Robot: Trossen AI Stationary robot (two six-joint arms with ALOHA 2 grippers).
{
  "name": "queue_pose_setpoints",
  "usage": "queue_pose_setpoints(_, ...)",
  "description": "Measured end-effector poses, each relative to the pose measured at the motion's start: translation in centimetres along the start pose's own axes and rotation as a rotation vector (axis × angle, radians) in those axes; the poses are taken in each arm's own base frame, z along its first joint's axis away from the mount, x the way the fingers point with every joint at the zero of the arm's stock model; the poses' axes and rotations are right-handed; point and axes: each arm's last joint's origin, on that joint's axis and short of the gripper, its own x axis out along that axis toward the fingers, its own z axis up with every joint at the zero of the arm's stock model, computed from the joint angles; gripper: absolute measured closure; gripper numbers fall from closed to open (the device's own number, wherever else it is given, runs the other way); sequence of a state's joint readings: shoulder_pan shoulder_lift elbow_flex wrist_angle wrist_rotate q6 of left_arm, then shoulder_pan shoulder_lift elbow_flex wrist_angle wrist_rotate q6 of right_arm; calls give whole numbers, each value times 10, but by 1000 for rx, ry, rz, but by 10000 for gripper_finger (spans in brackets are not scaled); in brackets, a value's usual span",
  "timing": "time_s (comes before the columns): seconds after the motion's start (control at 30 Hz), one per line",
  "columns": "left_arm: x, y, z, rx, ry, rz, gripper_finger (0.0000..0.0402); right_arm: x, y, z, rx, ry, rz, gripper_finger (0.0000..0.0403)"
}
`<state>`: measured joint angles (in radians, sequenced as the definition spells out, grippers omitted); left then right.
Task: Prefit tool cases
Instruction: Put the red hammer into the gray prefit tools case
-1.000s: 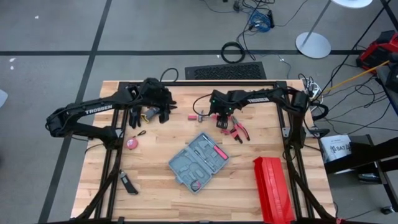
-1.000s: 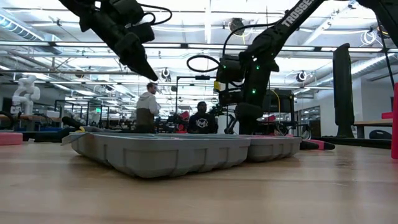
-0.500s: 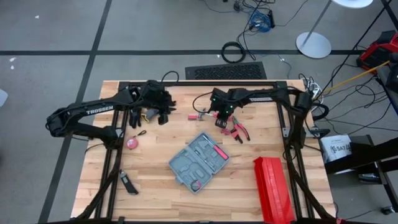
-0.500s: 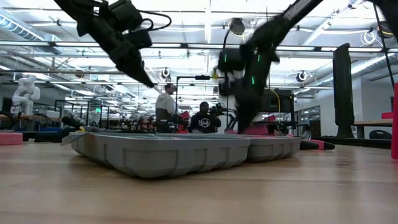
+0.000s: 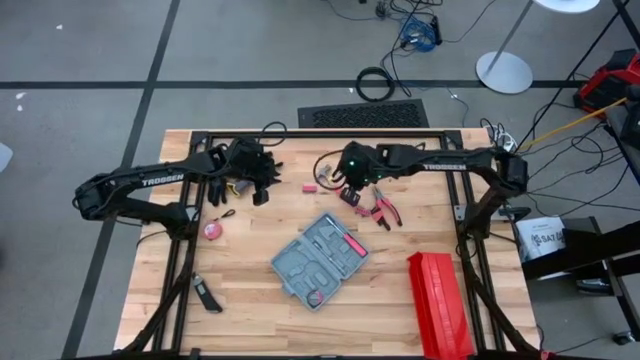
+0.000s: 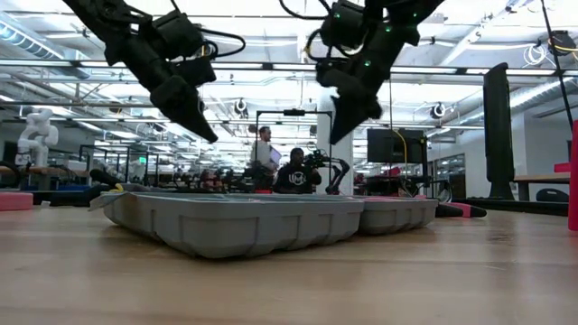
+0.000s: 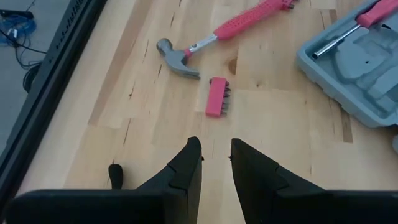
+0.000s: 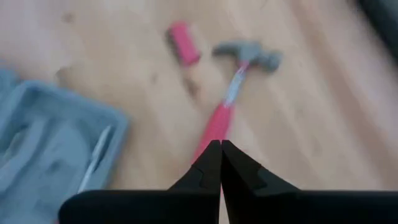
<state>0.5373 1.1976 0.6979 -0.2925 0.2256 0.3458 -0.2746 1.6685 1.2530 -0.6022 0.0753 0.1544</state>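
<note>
Tool case open mid-table, right claw closed empty, left claw part-open.

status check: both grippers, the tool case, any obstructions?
Left gripper open, empty. Right gripper shut, empty, above hammer. Tool case open mid-table. Nothing blocking it.

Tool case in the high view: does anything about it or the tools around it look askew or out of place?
The open tool case lies skewed to the table edges, and most tools, like the hammer and pliers, lie loose on the table outside it.
</note>
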Motion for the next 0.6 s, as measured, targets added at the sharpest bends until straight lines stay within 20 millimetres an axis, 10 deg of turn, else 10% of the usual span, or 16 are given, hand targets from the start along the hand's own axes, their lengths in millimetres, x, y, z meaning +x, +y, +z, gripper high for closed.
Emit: queue_pose_setpoints(0.6,0,1,2,6,-20,7,310,120,-24,-21,64,208,13,212)
